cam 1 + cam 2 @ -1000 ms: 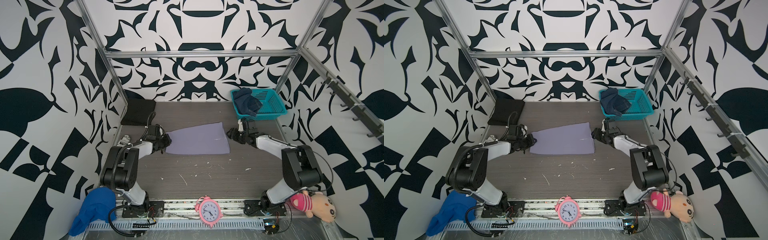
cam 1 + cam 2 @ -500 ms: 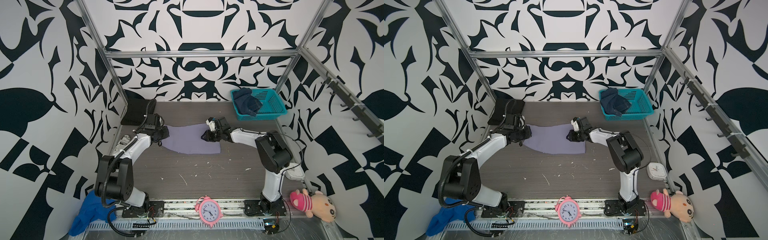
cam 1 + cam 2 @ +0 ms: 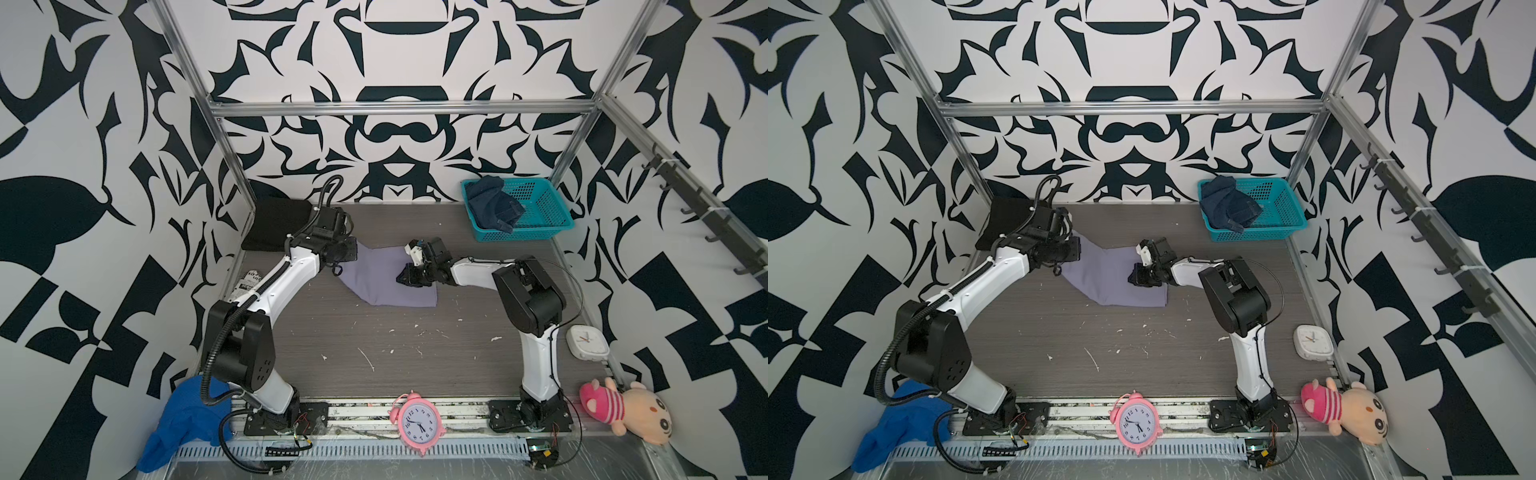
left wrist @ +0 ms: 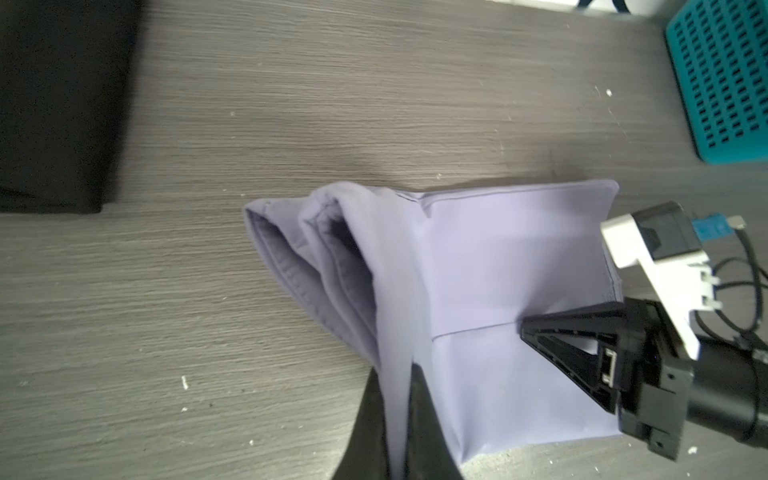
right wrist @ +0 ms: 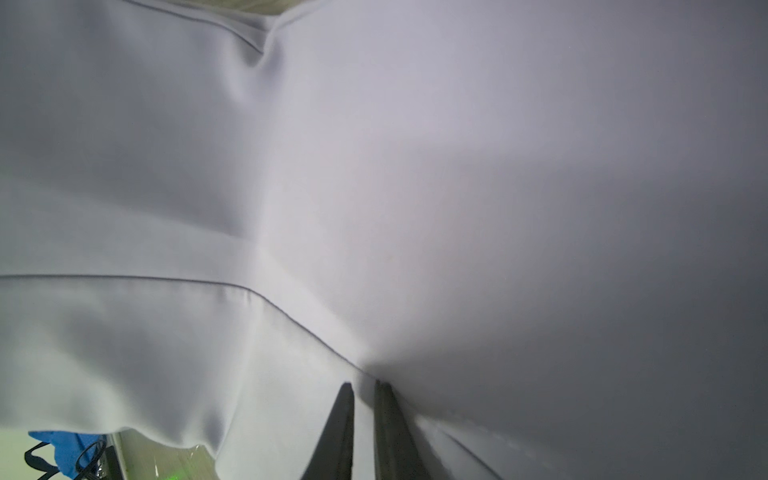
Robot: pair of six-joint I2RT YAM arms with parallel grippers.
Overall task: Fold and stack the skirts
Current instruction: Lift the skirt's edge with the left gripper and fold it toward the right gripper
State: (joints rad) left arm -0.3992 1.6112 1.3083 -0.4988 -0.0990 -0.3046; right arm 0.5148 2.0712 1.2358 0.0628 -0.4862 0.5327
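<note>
The lavender skirt [image 3: 386, 282] [image 3: 1113, 282] lies bunched and partly folded at mid-table. My left gripper [image 3: 337, 271] [image 4: 399, 374] is shut on its left end, a strip of cloth pinched between the jaws. My right gripper [image 3: 405, 277] [image 5: 363, 388] is low over the skirt's middle, jaws nearly together with lavender cloth [image 5: 415, 166] between them. The black skirt [image 3: 274, 224] [image 4: 58, 104] lies folded at the back left corner. The denim skirt [image 3: 494, 205] [image 3: 1229, 208] is crumpled in the teal basket [image 3: 552, 216].
Along the front rail stand a pink alarm clock [image 3: 415, 419] and a plush toy [image 3: 623, 411]. A white clock [image 3: 587, 341] lies by the right arm's base. A bright blue knit cloth [image 3: 187, 419] hangs off the front left corner. Hooks line the right wall.
The right gripper moved leftward over the cloth, and its jaws narrowed onto it. The left gripper lifted the left end; the flat skirt is now bunched.
</note>
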